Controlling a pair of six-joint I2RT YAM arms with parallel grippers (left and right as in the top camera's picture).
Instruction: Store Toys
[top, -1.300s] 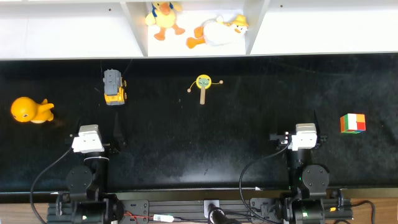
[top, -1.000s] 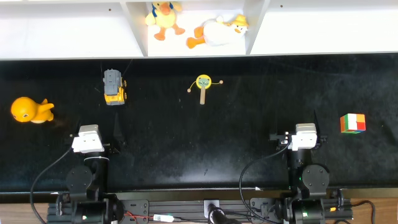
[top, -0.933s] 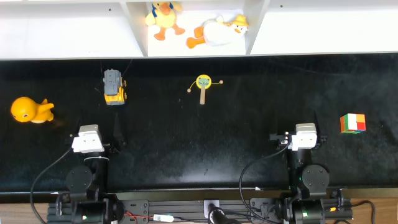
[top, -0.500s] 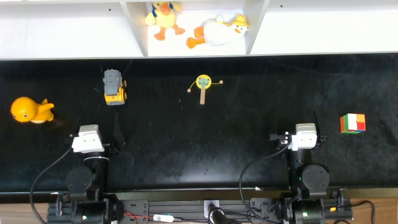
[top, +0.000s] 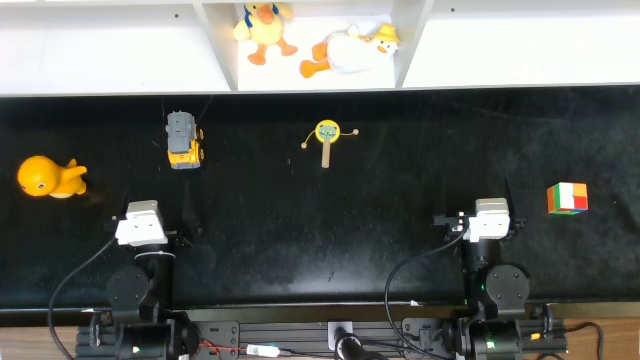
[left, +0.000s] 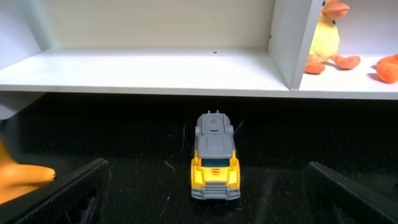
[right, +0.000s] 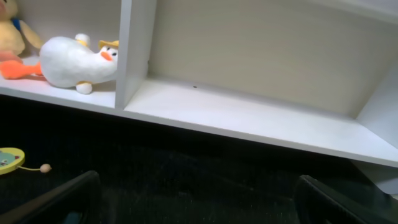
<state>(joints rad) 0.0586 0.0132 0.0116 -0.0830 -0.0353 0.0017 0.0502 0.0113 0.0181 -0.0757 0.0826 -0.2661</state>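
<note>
Storing has only partly been done: a yellow plush duck (top: 264, 28) and a white plush duck (top: 350, 50) lie in the middle compartment of the white shelf (top: 110, 60) along the top of the frame, while four toys sit out on the black table (top: 400, 230). A yellow and grey truck (top: 184, 139) stands at the upper left, an orange duck (top: 50, 178) at the far left edge, a small rattle (top: 326, 135) near the upper middle and a coloured cube (top: 567, 197) at the far right. Both arms sit low near the bottom of the frame, well apart from every toy. The left gripper (left: 207, 163) has its jaws apart and empty, facing the truck straight on in its wrist view. The right gripper (right: 198, 177) has its jaws apart and empty too, facing an empty shelf compartment. The step in hand looks like picking the first loose toy. The truck seems the likely choice for the left arm, which would need to reach forward, close the jaws across the truck's narrow sides, lift it and set it in a shelf compartment.
</note>
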